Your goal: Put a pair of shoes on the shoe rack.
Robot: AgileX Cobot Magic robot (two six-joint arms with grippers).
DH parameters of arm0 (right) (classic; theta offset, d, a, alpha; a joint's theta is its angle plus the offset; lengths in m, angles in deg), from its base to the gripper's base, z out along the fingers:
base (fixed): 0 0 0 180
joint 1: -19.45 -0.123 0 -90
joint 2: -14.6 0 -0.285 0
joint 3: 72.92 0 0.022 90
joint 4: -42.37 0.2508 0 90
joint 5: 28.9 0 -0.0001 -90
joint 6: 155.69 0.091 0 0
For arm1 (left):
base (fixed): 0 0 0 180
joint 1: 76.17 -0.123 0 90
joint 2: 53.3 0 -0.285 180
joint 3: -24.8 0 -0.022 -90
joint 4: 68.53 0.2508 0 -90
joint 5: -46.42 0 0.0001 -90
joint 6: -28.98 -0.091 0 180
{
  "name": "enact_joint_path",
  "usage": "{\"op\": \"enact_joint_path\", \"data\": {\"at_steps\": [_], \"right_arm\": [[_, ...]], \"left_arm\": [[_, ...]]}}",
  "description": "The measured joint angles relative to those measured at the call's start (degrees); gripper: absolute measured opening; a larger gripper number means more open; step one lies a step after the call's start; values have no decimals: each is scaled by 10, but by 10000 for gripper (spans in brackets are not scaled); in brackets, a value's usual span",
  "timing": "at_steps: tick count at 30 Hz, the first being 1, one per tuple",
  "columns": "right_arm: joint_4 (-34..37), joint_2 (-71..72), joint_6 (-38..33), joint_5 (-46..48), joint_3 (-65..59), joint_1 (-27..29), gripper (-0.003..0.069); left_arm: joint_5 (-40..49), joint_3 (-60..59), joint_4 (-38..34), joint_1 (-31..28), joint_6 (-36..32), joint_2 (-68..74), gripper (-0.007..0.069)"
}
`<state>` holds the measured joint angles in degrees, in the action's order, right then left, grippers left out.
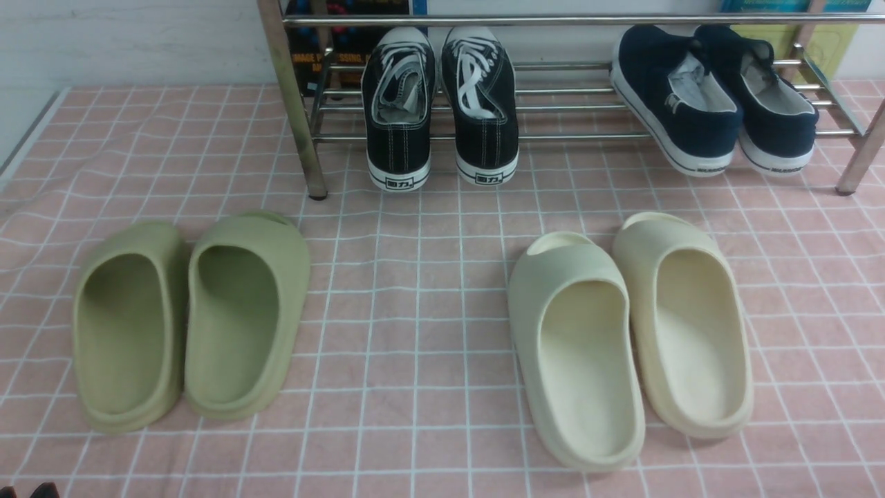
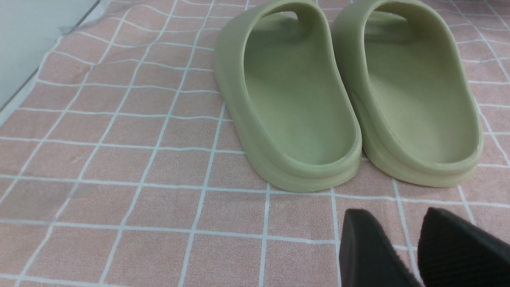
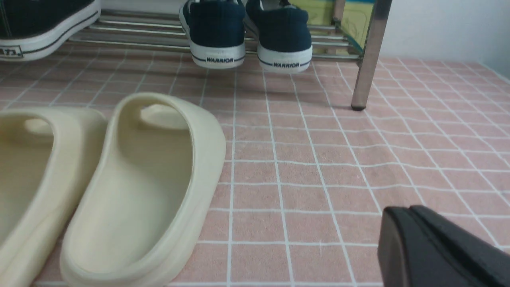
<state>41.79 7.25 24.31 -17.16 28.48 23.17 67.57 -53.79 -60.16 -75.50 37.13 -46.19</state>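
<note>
1. The left gripper (image 2: 402, 247) shows in its own wrist view and at the front view's bottom left corner, low over the pink checked cloth (image 1: 415, 290); its two black fingers (image 2: 366, 251) stand slightly apart with a strip of cloth between them, holding nothing.
2. The green slides (image 1: 190, 318) lie side by side on the cloth near its left edge, heels toward the robot, their inner sides touching or nearly so.
3. The shoe rack (image 1: 297, 111) stands along the far edge of the cloth, silver legs on the cloth and long steel bars running across.
4. The black lace-up sneakers (image 1: 439, 104) sit on the left part of the rack's low bars, white laces up, heels jutting past the front bar.
5. The cream slides (image 1: 629, 332) lie on the cloth right of centre, close together, heels toward the robot, well in front of the rack.
6. The pair of shoes (image 1: 715, 93), navy canvas with white lining and white striped soles, rests on the right end of the rack's low bars, angled a little, heels overhanging the front bar; the heel bands read WARRIOR in the right wrist view.
7. The right gripper (image 3: 438, 247) hangs low over bare cloth beside the cream slides, its black fingers pressed together and empty.
</note>
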Motion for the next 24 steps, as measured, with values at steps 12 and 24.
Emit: {"op": "enact_joint_path", "data": {"at_steps": [12,24], "right_arm": [[-2,1,5,83,2,-2,-16],[-2,1,5,90,4,-2,-12]], "left_arm": [[0,0,0,0,0,0,240],[0,0,0,0,0,0,240]]}}
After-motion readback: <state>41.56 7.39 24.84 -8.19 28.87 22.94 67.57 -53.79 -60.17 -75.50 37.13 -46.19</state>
